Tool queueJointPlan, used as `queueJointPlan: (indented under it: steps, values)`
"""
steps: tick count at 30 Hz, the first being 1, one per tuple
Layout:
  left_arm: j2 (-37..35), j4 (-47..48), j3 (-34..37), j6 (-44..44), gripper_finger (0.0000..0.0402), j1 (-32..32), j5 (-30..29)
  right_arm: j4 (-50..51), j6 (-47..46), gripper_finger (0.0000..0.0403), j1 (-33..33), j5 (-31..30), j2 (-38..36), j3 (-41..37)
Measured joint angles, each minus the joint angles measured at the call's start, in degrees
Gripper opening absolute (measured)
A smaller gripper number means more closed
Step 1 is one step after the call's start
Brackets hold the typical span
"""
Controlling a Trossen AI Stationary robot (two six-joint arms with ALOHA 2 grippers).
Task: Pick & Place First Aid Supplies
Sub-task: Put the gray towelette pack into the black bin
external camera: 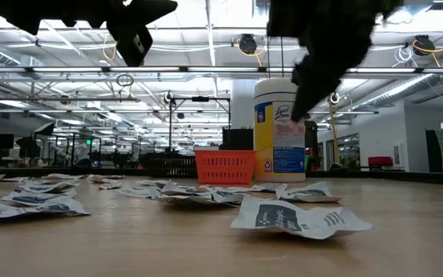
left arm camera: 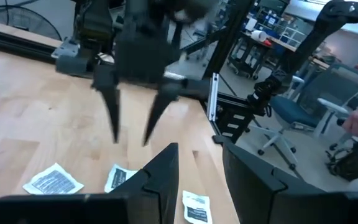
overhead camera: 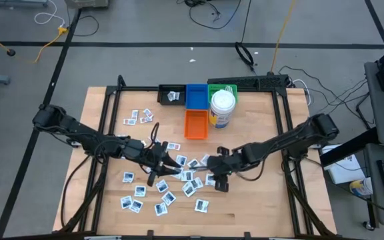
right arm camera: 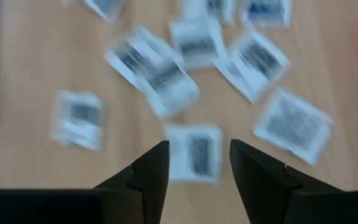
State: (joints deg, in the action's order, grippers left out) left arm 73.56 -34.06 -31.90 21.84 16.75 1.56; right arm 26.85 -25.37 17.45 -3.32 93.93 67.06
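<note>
Many small flat white packets (overhead camera: 179, 177) with dark print lie scattered on the wooden table's middle and near part. They also show in the low view (external camera: 294, 217). I cannot make out any narrow grey-green strips. My left gripper (overhead camera: 160, 167) hovers open and empty over the packets' left part (left arm camera: 199, 149). My right gripper (overhead camera: 217, 179) is open and empty above the packets' right part, and one packet (right arm camera: 194, 152) lies on the table below its fingers (right arm camera: 199, 144). The left wrist view shows my right gripper (left arm camera: 131, 134) ahead, fingers apart and pointing down.
At the far side stand a black bin (overhead camera: 171, 95) holding a packet, a blue bin (overhead camera: 195, 95), a green bin (overhead camera: 223, 87), an orange bin (overhead camera: 196, 124) and a white wipes canister (overhead camera: 222, 109). A black frame (overhead camera: 105, 120) rims the table. There is bare wood at the right (overhead camera: 265, 193).
</note>
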Motion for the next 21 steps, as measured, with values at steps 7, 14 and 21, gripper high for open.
queueJointPlan:
  steps: [7, 14, 21]
  values:
    - [0.0, 0.0, 0.0, 0.2, 0.0127, 0.2, 1.7, -1.3, -0.5, 0.0167, 2.2, -1.6, 7.0, 0.1]
    - [0.0, -0.1, 0.0, 0.1, 0.0127, 0.4, 2.9, -1.5, -2.6, 0.0167, 2.8, -5.0, 12.6, 0.0]
    - [0.0, 0.1, 0.0, 0.8, 0.0127, 1.2, 3.4, -3.0, -3.3, 0.0125, 2.4, -4.7, 13.3, 0.1]
